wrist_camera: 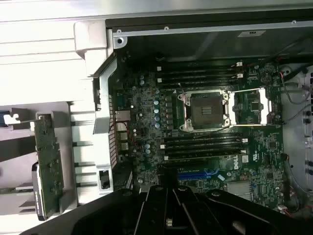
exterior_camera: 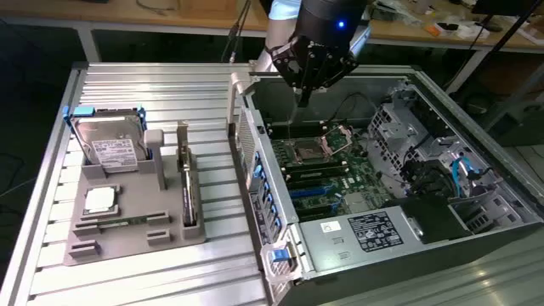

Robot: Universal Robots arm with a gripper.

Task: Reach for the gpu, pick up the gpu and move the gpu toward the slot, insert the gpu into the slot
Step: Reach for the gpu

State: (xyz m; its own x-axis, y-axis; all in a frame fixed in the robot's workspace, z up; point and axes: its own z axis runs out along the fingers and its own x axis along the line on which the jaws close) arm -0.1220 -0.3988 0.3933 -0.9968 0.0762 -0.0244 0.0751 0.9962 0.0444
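One gripper (exterior_camera: 302, 95), fingers together, hangs over the open computer case (exterior_camera: 442, 245). Well apart, the gpu (exterior_camera: 187, 191) stands in a grey holder (exterior_camera: 127, 236).

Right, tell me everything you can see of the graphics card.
The graphics card is a thin, flat green circuit board dotted with small parts. It stands on its long edge, upright, in a slot of the grey holder on the ribbed metal table, next to the open computer case on the exterior view's left. Only the holder touches it.
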